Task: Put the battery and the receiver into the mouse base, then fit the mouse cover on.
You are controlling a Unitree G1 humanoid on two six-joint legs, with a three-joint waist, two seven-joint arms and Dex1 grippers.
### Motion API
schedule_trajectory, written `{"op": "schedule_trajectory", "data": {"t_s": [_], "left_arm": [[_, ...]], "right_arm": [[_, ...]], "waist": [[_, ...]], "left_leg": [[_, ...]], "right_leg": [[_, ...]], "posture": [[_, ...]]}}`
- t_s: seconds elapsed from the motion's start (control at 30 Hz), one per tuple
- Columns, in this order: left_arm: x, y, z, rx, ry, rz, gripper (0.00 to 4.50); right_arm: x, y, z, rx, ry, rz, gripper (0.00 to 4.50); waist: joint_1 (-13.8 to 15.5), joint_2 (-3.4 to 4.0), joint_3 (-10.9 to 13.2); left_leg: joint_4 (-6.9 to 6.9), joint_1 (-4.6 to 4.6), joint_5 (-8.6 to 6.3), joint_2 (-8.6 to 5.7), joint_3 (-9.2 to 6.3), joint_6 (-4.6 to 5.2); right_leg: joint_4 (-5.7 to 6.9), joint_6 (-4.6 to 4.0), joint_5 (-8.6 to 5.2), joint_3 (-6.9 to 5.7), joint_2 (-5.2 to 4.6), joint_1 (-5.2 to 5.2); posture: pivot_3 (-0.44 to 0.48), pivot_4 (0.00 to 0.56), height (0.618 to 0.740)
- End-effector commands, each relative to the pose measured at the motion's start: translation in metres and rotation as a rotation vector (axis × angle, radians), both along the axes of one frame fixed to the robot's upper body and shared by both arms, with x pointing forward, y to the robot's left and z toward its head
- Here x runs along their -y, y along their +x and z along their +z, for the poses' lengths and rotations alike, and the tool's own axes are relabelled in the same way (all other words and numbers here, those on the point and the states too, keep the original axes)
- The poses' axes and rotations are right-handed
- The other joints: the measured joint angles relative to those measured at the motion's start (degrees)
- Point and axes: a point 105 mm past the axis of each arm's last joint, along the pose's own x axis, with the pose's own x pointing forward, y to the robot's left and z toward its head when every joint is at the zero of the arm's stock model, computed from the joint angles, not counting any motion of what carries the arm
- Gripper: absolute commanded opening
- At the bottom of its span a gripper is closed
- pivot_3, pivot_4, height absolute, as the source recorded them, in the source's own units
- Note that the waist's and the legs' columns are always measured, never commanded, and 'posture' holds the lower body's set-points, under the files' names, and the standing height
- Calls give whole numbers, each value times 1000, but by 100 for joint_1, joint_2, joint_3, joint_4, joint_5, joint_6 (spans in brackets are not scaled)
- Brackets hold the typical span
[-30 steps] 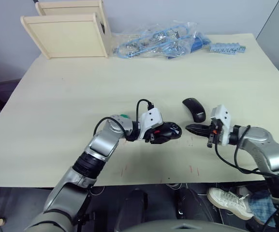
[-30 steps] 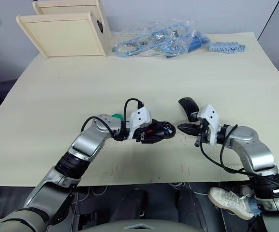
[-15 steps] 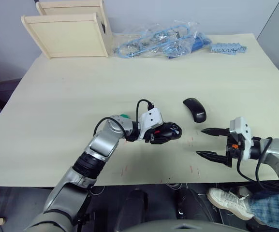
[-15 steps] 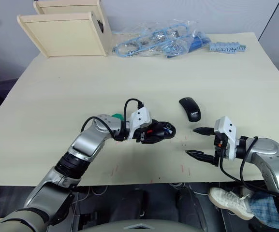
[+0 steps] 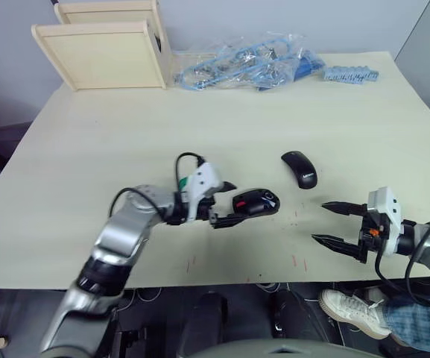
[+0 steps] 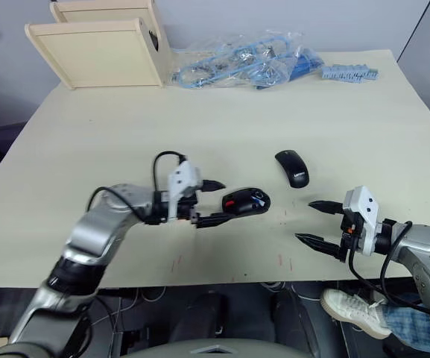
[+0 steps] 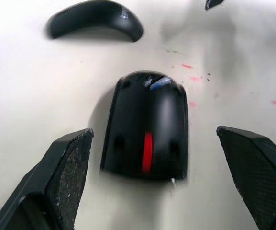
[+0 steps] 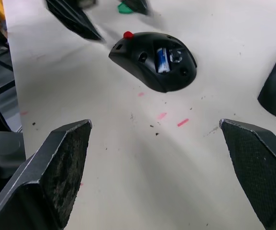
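The mouse base (image 5: 256,202) lies on the table near the middle, red and dark inner parts exposed. A blue battery (image 8: 162,60) sits in a slot in it. The receiver cannot be made out. My left gripper (image 5: 233,201) is open just left of the base, one finger on each side of its left end and apart from it. The glossy black mouse cover (image 5: 299,168) lies on the table to the back right of the base. Near the front right edge my right gripper (image 5: 318,221) is open and holds nothing, well clear of both.
A pale wooden rack stands at the back left. Clear bags of blue parts (image 5: 252,63) and a loose blue piece (image 5: 349,74) lie along the far edge. A small green disc (image 8: 125,8) lies on the table beside the left gripper.
My left gripper has opened and drawn back to the left, leaving the mouse base on the table. My right gripper has opened and moved right, toward the front edge.
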Motion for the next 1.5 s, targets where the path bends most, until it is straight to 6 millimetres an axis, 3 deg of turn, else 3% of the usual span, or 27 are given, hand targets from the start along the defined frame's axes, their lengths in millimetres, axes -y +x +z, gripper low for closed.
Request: {"op": "schedule_trajectory", "data": {"t_s": [0.03,0.23,0.43,0.5,0.73,0.87,1.1,1.5], "left_arm": [[-8,-17,25,40,-79,-7,4404],[-29,-41,34,-5,-147,29,4404],[-60,-71,38,-18,-204,128,4404],[-62,-78,47,15,-298,119,4404],[-74,-91,51,57,-333,139,4404],[-85,-108,54,26,-371,103,4404],[-97,-114,44,41,-388,161,4404],[-95,-110,36,65,-378,189,4404]], "right_arm": [[-2,3,13,61,18,-5,4500],[0,10,14,66,17,-14,4500],[3,29,16,44,34,-69,4500],[4,35,16,37,34,-100,4500],[8,52,21,22,15,-219,4500],[7,69,20,-3,-35,-363,4500],[-16,84,22,-62,4,-493,4500],[-25,98,21,-56,-17,-624,4500]], "waist": [[16,0,0],[23,-1,1],[-28,-3,4],[17,-1,3],[17,-2,3],[-16,-1,3],[6,0,3],[-5,0,3]], "left_leg": [[0,0,0,0,0,0],[0,-1,0,-1,1,0],[-10,9,-1,7,10,-1],[-12,12,-1,8,10,-1],[-15,10,-1,0,15,-1],[-20,16,-1,5,18,-1],[-29,18,-1,3,25,-1],[-31,17,-1,1,31,-1]], "right_leg": [[0,0,0,0,-1,0],[-5,0,0,0,-5,1],[-6,0,0,13,-2,0],[-6,-1,0,13,-2,0],[-10,-1,0,13,-6,1],[-9,-3,-1,18,0,0],[-14,-3,-1,20,-1,0],[-14,-3,-1,16,-1,-1]], "posture": [[0,150,740],[0,150,740],[0,150,740],[0,150,740],[0,150,740],[0,150,740],[0,150,740],[0,150,740]]}}
